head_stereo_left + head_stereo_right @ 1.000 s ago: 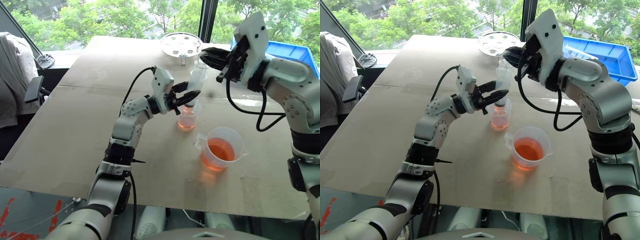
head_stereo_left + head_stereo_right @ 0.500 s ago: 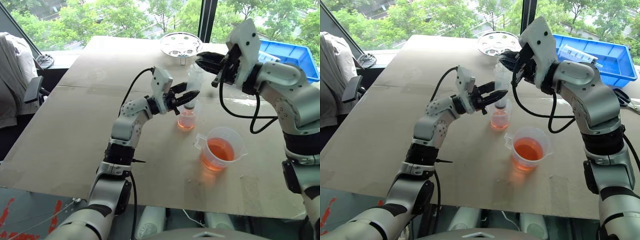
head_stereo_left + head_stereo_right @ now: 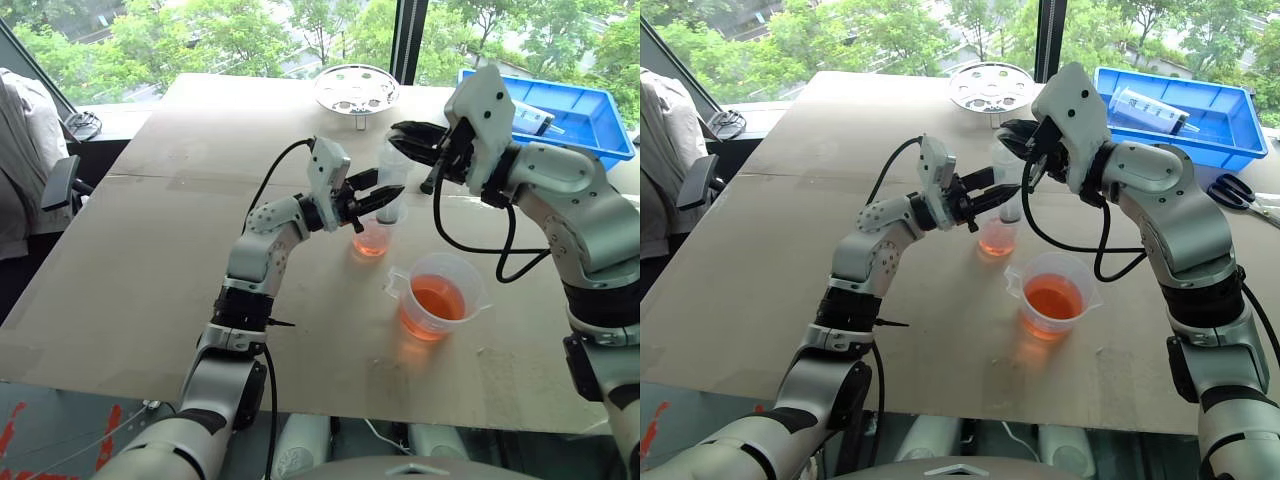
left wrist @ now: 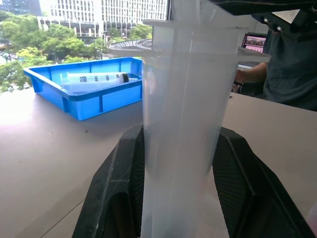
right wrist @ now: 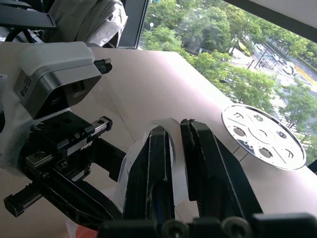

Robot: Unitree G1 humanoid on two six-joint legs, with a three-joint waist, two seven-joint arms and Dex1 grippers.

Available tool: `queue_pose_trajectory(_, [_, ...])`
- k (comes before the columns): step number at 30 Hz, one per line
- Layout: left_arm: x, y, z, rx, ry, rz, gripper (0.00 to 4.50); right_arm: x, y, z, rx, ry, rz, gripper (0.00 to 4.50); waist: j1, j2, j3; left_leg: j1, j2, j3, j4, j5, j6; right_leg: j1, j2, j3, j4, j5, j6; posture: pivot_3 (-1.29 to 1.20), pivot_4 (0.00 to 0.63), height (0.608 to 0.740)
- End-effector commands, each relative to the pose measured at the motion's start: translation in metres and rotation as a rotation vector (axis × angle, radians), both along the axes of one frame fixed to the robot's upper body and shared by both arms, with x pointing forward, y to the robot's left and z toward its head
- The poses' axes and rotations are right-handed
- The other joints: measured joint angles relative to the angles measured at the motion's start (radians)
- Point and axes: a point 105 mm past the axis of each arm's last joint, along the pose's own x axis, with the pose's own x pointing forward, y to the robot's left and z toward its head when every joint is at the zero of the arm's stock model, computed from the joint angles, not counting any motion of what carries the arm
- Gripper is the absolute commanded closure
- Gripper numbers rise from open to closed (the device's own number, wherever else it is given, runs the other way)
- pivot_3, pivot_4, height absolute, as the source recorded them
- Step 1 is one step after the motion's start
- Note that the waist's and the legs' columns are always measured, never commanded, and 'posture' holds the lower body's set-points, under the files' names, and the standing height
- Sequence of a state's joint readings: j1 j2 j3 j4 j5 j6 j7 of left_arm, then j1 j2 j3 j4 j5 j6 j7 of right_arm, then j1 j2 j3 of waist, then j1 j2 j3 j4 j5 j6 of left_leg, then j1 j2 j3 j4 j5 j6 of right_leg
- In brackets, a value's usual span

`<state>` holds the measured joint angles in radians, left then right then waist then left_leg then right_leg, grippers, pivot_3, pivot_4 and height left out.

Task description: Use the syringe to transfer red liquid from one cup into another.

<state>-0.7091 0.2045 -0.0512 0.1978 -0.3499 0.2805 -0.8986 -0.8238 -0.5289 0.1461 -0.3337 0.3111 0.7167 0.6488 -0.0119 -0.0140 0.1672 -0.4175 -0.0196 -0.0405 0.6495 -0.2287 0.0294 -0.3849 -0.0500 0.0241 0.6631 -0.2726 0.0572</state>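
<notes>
The clear syringe stands upright over the small cup, which holds a little red liquid. My left gripper is shut on the syringe barrel, one black finger on each side. From the right, my right gripper is shut on the plunger end at the top of the syringe. The handled beaker stands nearer and to the right, with orange-red liquid in it.
A blue bin holding a fat whitish syringe sits at the far right. A round metal plate with holes is at the back, and scissors lie at the right edge. A draped chair stands left. A person's arm shows behind.
My right gripper has come down and a little to the left with the plunger end. The left gripper and the syringe barrel have stayed over the small cup.
</notes>
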Motion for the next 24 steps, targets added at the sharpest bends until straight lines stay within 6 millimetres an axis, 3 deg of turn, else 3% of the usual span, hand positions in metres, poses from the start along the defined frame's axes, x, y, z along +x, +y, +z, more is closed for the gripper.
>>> queue_pose_trajectory(1, [-0.012, -0.001, 0.046, -0.104, -0.134, -0.029, 3.12, -0.033, 0.032, -0.008, -0.006, 0.084, 0.268, 4.49, 0.000, 0.000, 0.000, 0.000, 0.000, 0.000, 0.000, 0.000, 0.000, 0.000, 0.000, 0.000, 0.000, 0.000, 0.000, 0.00, 0.150, 0.740])
queue_pose_trajectory(4, [-0.014, 0.003, 0.048, -0.101, -0.134, -0.026, 3.12, -0.035, 0.029, 0.005, 0.052, 0.107, 0.304, 4.49, 0.000, 0.000, 0.000, 0.000, 0.000, 0.000, 0.000, 0.000, 0.000, 0.000, 0.000, 0.000, 0.000, 0.000, 0.000, 0.00, 0.150, 0.740])
queue_pose_trajectory(7, [-0.015, 0.006, 0.048, -0.094, -0.134, -0.020, 3.12, -0.037, 0.027, 0.015, 0.083, 0.099, 0.321, 3.48, 0.000, 0.000, 0.000, 0.000, 0.000, 0.000, 0.000, 0.000, 0.000, 0.000, 0.000, 0.000, 0.000, 0.000, 0.000, 0.00, 0.150, 0.740])
queue_pose_trajectory(14, [-0.012, 0.023, 0.057, -0.147, -0.039, 0.016, 3.12, -0.040, -0.004, 0.037, 0.178, 0.114, 0.321, 0.05, 0.001, 0.000, 0.000, 0.000, 0.000, 0.000, 0.000, 0.000, 0.000, 0.000, -0.001, 0.000, 0.000, 0.000, 0.000, 0.00, 0.150, 0.740])
queue_pose_trajectory(20, [-0.014, 0.036, 0.067, -0.143, 0.012, 0.049, 3.12, -0.050, -0.039, 0.047, 0.250, 0.115, 0.309, 0.05, 0.001, 0.000, 0.000, 0.000, 0.000, 0.000, 0.000, 0.000, 0.000, 0.000, -0.001, 0.000, 0.000, 0.000, 0.000, 0.00, 0.150, 0.740])
queue_pose_trajectory(24, [-0.014, 0.045, 0.077, -0.155, 0.070, 0.087, 3.12, -0.058, -0.057, 0.037, 0.212, 0.109, 0.278, 0.05, 0.002, 0.000, 0.000, -0.001, 0.000, -0.001, 0.000, 0.000, 0.000, 0.000, -0.001, -0.001, -0.001, 0.000, 0.000, 0.00, 0.150, 0.740])
